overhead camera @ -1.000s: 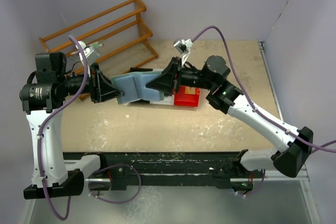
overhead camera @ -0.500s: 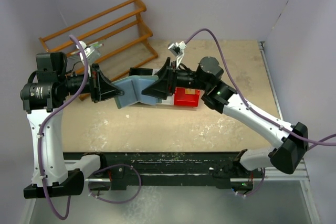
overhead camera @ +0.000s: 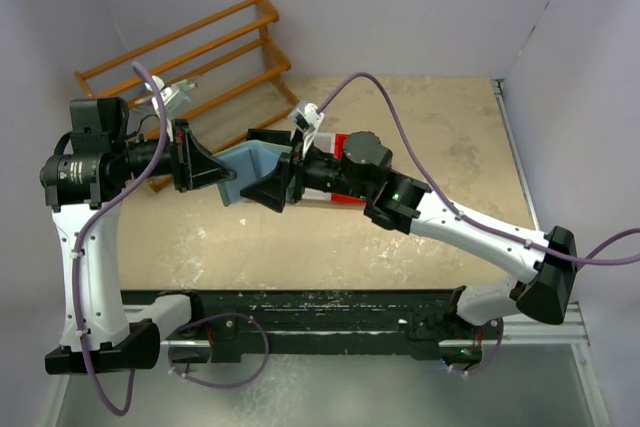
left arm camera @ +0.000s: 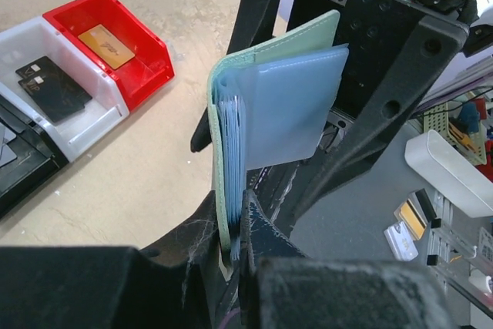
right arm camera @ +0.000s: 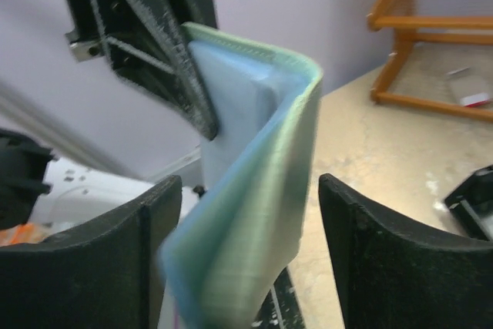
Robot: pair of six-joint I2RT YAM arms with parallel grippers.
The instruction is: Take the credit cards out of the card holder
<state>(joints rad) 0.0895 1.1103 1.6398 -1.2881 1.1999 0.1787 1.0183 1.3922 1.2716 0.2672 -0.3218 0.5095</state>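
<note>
The card holder (overhead camera: 255, 161) hangs in the air between the arms, half open like a book, grey-green outside with pale blue sleeves inside (left arm camera: 281, 109). My left gripper (left arm camera: 235, 225) is shut on its lower edge, pinching cover and sleeves together. My right gripper (right arm camera: 245, 263) is open, its fingers (right arm camera: 385, 260) standing on either side of the free flap (right arm camera: 254, 190) without touching it. Of the credit cards, an orange one (left arm camera: 103, 39) lies in the red bin (left arm camera: 146, 52) and a black one (left arm camera: 48, 86) lies in the white bin (left arm camera: 92, 117).
A black bin (left arm camera: 19, 171) stands beside the white one on the table. The right arm (overhead camera: 350, 172) covers most of the bins in the top view. A wooden rack (overhead camera: 190, 47) lies at the back left. Purple cables loop over both arms.
My right gripper has opened and slid left along the card holder, so its fingers now straddle the free flap. The left gripper keeps its grip in place.
</note>
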